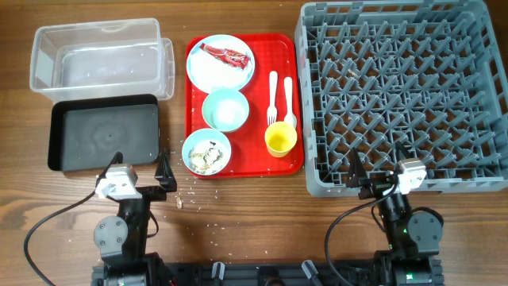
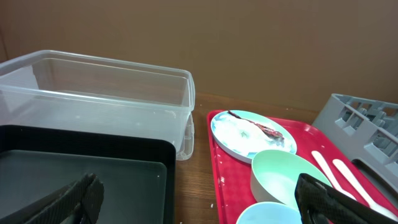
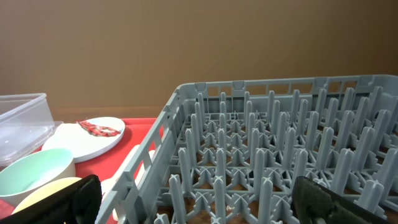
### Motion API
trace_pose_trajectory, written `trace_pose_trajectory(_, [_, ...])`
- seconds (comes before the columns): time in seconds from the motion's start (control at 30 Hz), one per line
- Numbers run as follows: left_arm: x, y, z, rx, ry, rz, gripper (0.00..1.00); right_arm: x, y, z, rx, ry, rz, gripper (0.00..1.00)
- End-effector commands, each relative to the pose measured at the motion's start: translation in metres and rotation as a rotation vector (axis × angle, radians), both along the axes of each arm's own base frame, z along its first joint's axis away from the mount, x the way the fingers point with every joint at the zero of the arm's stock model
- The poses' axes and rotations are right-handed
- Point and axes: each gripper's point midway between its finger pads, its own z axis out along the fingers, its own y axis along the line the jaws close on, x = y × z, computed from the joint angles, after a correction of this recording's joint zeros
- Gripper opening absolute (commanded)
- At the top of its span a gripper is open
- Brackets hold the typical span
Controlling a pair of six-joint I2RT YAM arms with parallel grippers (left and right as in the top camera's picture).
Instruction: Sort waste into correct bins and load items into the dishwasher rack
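On the red serving tray (image 1: 244, 163) stand a pale blue plate (image 1: 214, 71) holding a red wrapper (image 1: 226, 56), a mint bowl (image 1: 225, 109), a bowl of beige food scraps (image 1: 206, 151), a yellow cup (image 1: 280, 139), and a white fork (image 1: 272, 95) and spoon (image 1: 289, 99). The clear tub (image 1: 99, 59) and black tray (image 1: 103, 133) sit to the left, and the grey dishwasher rack (image 1: 405, 95) to the right. My left gripper (image 1: 141, 168) is open and empty at the black tray's near edge. My right gripper (image 1: 379, 171) is open and empty at the rack's near wall. No napkin shows.
Crumbs (image 1: 181, 201) lie on the wooden table in front of the red tray. In the left wrist view the black tray (image 2: 81, 174) and both bowls (image 2: 286, 174) lie just ahead. In the right wrist view the rack's pegs (image 3: 267, 143) fill the space ahead.
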Motion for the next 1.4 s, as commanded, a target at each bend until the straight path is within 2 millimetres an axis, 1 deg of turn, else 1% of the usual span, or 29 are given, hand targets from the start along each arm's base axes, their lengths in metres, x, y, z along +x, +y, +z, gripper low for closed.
trace_pose_trajectory(0.0, [0.000, 0.001, -0.002, -0.002, 0.003, 0.008, 1.00, 0.000, -0.003, 0.000, -0.009, -0.006, -0.014, 1.00])
trace_pose_trajectory(0.63, [0.000, 0.001, -0.002, -0.002, 0.003, 0.008, 1.00, 0.000, -0.003, 0.000, -0.009, -0.006, -0.014, 1.00])
trace_pose_trajectory(0.67, [0.000, 0.001, -0.002, -0.002, 0.003, 0.008, 1.00, 0.001, -0.010, 0.007, -0.045, -0.036, -0.056, 1.00])
trace_pose_trajectory(0.7, [0.000, 0.001, -0.002, -0.002, 0.003, 0.008, 1.00, 0.001, -0.013, 0.014, -0.049, -0.064, -0.075, 1.00])
trace_pose_trajectory(0.73, [0.000, 0.001, -0.002, -0.002, 0.003, 0.008, 1.00, 0.001, -0.013, 0.015, -0.052, -0.068, -0.075, 1.00])
trace_pose_trajectory(0.8, [0.000, 0.001, -0.002, -0.002, 0.003, 0.008, 1.00, 0.001, -0.013, 0.004, -0.054, -0.025, -0.074, 1.00])
trace_pose_trajectory(0.83, [0.000, 0.001, -0.002, -0.002, 0.004, 0.008, 1.00, 0.001, -0.013, 0.002, -0.054, -0.016, -0.073, 1.00])
trace_pose_trajectory(0.9, [0.000, 0.001, -0.002, -0.002, 0.003, 0.008, 1.00, 0.002, -0.021, 0.004, -0.091, -0.028, -0.123, 1.00])
trace_pose_trajectory(0.93, [0.000, 0.001, -0.002, -0.002, 0.003, 0.008, 1.00, 0.002, -0.021, 0.007, -0.073, -0.037, -0.119, 1.00])
trace_pose_trajectory(1.03, [0.000, 0.001, -0.002, -0.002, 0.003, 0.008, 1.00, 0.001, -0.021, 0.020, 0.016, -0.083, -0.118, 1.00])
trace_pose_trajectory(1.1, [0.000, 0.001, -0.002, -0.002, 0.003, 0.008, 1.00, 0.000, -0.021, 0.035, 0.031, -0.144, -0.117, 1.00])
trace_pose_trajectory(1.13, [0.000, 0.001, -0.002, -0.002, 0.003, 0.008, 1.00, -0.004, -0.021, 0.057, 0.050, -0.227, -0.115, 1.00])
trace_pose_trajectory(1.17, [0.000, 0.001, -0.002, -0.002, 0.003, 0.009, 1.00, -0.008, -0.023, 0.073, 0.064, -0.283, -0.124, 1.00])
trace_pose_trajectory(1.2, [0.000, 0.001, -0.002, -0.002, 0.003, 0.008, 1.00, -0.011, -0.026, 0.083, 0.072, -0.307, -0.138, 1.00])
trace_pose_trajectory(1.27, [0.000, 0.001, -0.002, -0.002, 0.003, 0.009, 1.00, -0.014, -0.031, 0.105, 0.076, -0.337, -0.168, 1.00])
trace_pose_trajectory(1.3, [0.000, 0.001, -0.002, -0.002, 0.003, 0.009, 1.00, -0.014, -0.033, 0.121, 0.070, -0.344, -0.180, 1.00])
trace_pose_trajectory(1.33, [0.000, 0.001, -0.002, -0.002, 0.003, 0.009, 1.00, -0.011, -0.032, 0.138, 0.052, -0.344, -0.181, 1.00])
trace_pose_trajectory(1.37, [0.000, 0.001, -0.002, -0.002, 0.003, 0.008, 1.00, -0.007, -0.032, 0.151, 0.044, -0.338, -0.183, 1.00])
